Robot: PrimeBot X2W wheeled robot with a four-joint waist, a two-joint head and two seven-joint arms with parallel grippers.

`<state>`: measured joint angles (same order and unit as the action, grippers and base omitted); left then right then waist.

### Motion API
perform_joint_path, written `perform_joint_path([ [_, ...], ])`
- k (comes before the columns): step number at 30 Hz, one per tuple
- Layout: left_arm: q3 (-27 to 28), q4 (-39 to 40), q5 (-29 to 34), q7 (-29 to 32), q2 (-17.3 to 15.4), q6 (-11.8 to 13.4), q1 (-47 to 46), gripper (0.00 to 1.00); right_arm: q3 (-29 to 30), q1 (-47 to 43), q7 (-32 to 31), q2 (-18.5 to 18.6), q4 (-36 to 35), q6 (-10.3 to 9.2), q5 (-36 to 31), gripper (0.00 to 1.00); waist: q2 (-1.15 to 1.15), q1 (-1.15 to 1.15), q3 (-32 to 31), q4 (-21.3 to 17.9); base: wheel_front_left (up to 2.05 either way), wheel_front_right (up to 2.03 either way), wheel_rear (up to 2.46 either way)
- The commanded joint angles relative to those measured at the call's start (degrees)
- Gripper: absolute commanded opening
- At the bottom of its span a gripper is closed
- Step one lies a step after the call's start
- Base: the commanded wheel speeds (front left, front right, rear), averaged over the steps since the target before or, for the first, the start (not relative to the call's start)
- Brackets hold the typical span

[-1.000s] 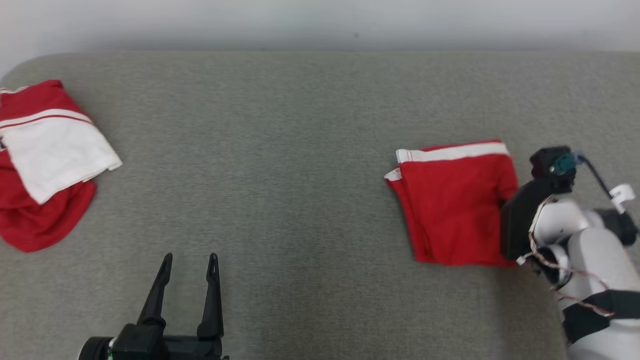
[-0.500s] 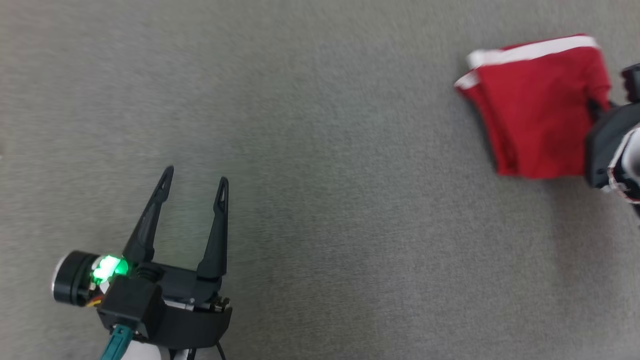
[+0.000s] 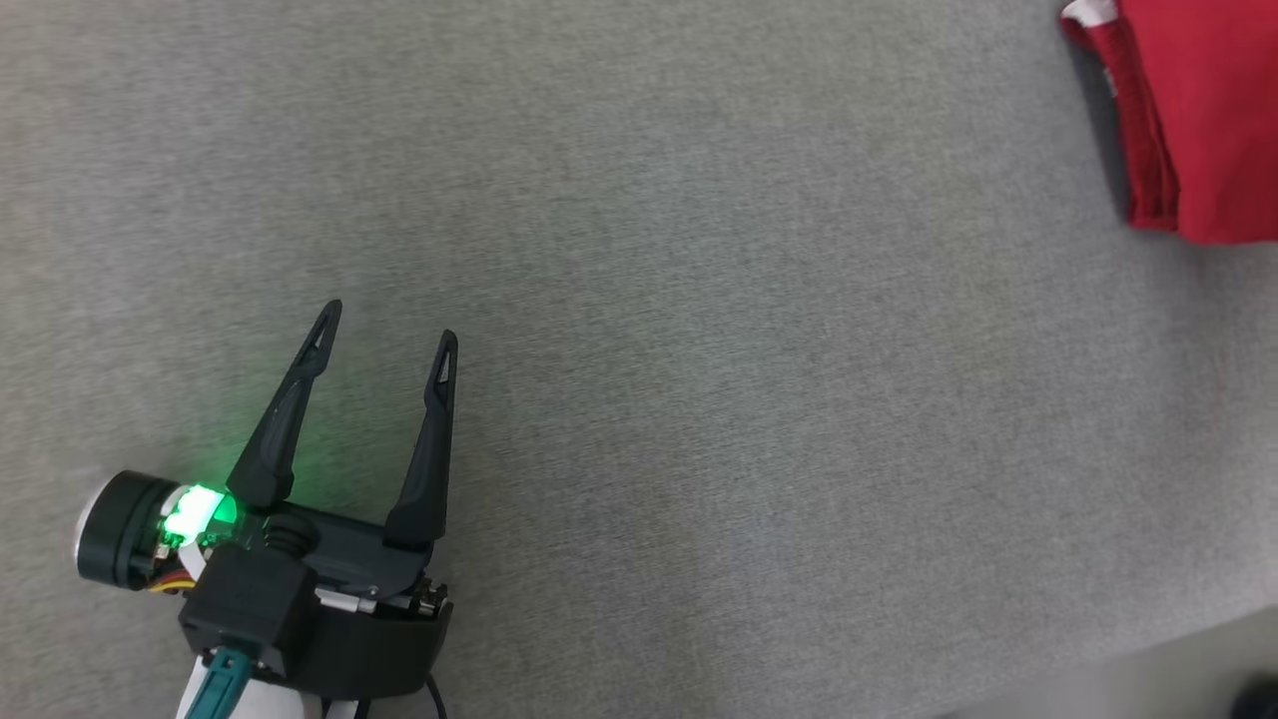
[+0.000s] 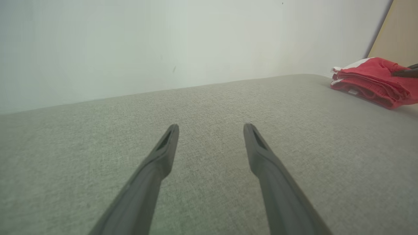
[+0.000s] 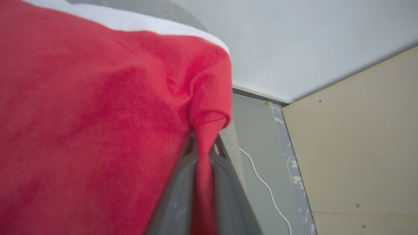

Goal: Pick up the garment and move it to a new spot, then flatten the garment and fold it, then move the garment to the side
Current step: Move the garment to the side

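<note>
The head camera has swung since a moment ago: the left claw sits lower left, spread open over the grey table, and the folded red garment now shows at upper right, pinched by the right claw.

Head view down on grey surface; left wrist low, facing wall; garment shared, right wrist closest
</note>
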<state>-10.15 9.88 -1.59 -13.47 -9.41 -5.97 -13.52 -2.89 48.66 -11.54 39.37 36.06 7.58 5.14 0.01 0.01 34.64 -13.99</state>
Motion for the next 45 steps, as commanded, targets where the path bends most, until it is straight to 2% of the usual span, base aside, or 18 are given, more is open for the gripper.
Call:
perform_joint_path([
  [1, 0.08, 0.21, 0.09, 0.23, -0.28, 0.19, -0.38, 1.00, 0.43, 0.67, 0.89, -0.12, 0.13, -0.13, -0.77, 0.00, -0.01, -0.01, 1.32, -1.47, 0.00, 0.00, 0.00],
  [10, -0.48, 0.37, -0.28, 0.61, -0.69, 0.39, 0.59, 1.00, 3.11, 1.83, 7.30, 0.61, 2.69, -0.13, -5.72, 0.00, -0.01, -0.01, 1.61, -1.00, 0.00, 0.00, 0.00],
  [11, -0.53, 0.30, -0.33, 0.58, -0.72, 0.44, 0.63, 1.00, 3.31, 1.89, 7.70, 0.76, 2.77, -0.13, -6.46, 0.54, -0.01, -0.01, 1.65, -0.91, 0.00, 0.00, 0.00],
  [12, -0.61, 0.16, -0.32, 0.54, -0.74, 0.47, 0.68, 1.00, 3.56, 1.93, 8.07, 0.61, 2.86, -0.13, -6.83, 1.00, -0.01, -0.01, 1.61, -0.81, 0.00, 0.00, 0.00],
  [17, -1.36, -1.26, -0.85, -0.01, -0.03, 0.74, 0.83, 1.00, 4.28, 1.04, 9.43, -0.73, 2.15, -0.13, -8.39, 1.00, -0.01, -0.01, 0.06, -0.08, 0.00, 0.00, 0.00],
  [23, -1.25, -4.12, -2.15, -1.21, 1.33, 1.59, 1.87, 1.00, 3.54, -3.30, 13.73, -5.27, -1.36, -0.13, -8.93, 1.00, -0.01, -0.01, -5.58, 1.43, 0.00, 0.00, 0.00],
  [25, -1.16, -6.36, -2.99, -1.60, 2.16, 2.27, 3.34, 1.00, 3.28, -7.12, 15.65, -7.99, -3.47, -0.13, -8.36, 1.00, -0.01, -0.01, -10.11, 2.80, 0.00, 0.00, 0.00],
  [30, -0.87, -8.42, -3.38, -1.70, 3.24, 3.72, 6.31, 1.00, 3.47, -14.91, 17.04, -12.52, -10.54, -0.13, -6.44, 1.00, -0.01, -0.01, -16.45, 5.11, 0.00, 0.00, 0.00],
  [35, 0.78, -9.70, -3.93, -1.72, 4.38, 5.81, 9.84, 1.00, 8.20, -23.11, 17.95, -19.83, -18.89, -0.13, -2.09, 1.00, -0.01, -0.01, -20.88, 6.67, 0.00, 0.00, 0.00],
  [36, 0.78, -9.70, -3.93, -1.72, 4.38, 5.81, 9.84, 1.00, 8.20, -23.11, 17.95, -19.83, -18.89, -0.13, -2.09, 1.00, -0.01, -0.01, -20.88, 6.67, 0.00, 0.00, 0.00],
  [45, 2.57, -12.54, -4.97, -1.74, 5.79, 7.51, 13.62, 1.00, 12.05, -39.41, 20.07, -30.13, -26.72, -0.12, 2.27, 1.00, -0.01, -0.01, -28.27, 12.06, 0.00, 0.00, 0.00],
])
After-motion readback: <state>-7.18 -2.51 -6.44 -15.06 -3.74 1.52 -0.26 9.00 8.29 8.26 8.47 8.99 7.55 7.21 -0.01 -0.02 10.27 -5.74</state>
